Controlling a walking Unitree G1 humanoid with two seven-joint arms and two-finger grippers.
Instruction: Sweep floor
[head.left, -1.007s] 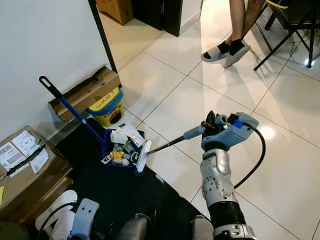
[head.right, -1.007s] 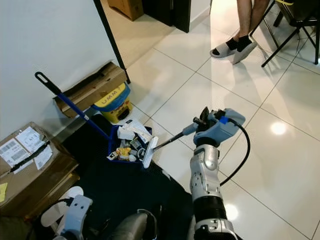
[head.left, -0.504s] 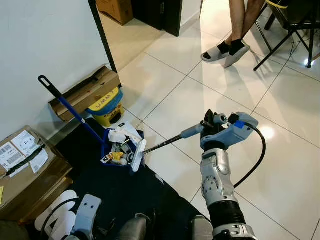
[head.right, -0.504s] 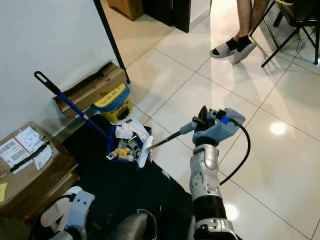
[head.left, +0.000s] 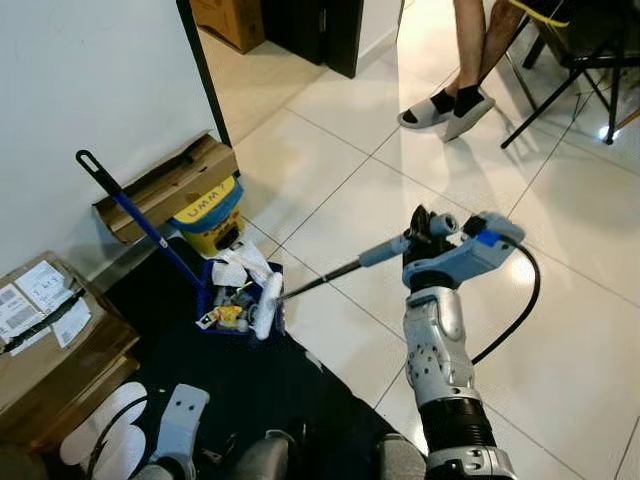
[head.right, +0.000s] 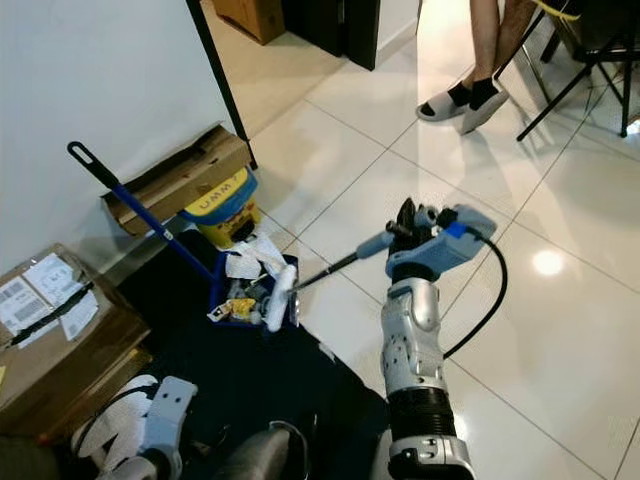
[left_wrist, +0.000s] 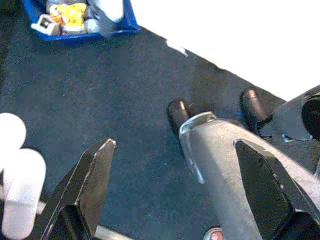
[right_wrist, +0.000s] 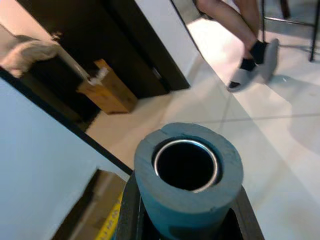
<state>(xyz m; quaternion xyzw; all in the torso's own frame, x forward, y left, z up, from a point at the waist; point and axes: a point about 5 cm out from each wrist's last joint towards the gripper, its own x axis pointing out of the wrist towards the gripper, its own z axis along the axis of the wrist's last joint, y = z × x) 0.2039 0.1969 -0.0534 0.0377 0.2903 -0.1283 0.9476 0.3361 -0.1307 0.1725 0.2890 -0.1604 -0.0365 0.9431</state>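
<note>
A blue plastic dustpan (head.left: 232, 300) with a long blue handle is sitting on the dark mat (head.left: 250, 385), holding paper scraps and small litter (head.left: 232, 300). The right gripper (head.left: 424, 228) is clamping the grey-handled white brush (head.left: 268, 305), its head resting at the pan's mouth. The wrist view is looking down the handle's hollow end (right_wrist: 186, 165). The left gripper (left_wrist: 170, 190) is hanging wide open over the mat.

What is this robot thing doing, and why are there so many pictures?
It's a walking robot with cameras in its head and on both wrists, so each picture shows another angle. The two wide pictures look down from its head. Its right gripper holds a broom and pushes rubbish into a blue dustpan beside a yellow tub and cardboard boxes. One wrist picture looks straight down the broom handle's end. The other shows the left gripper, open, hanging above a dark mat. A person's feet stand farther off.
</note>
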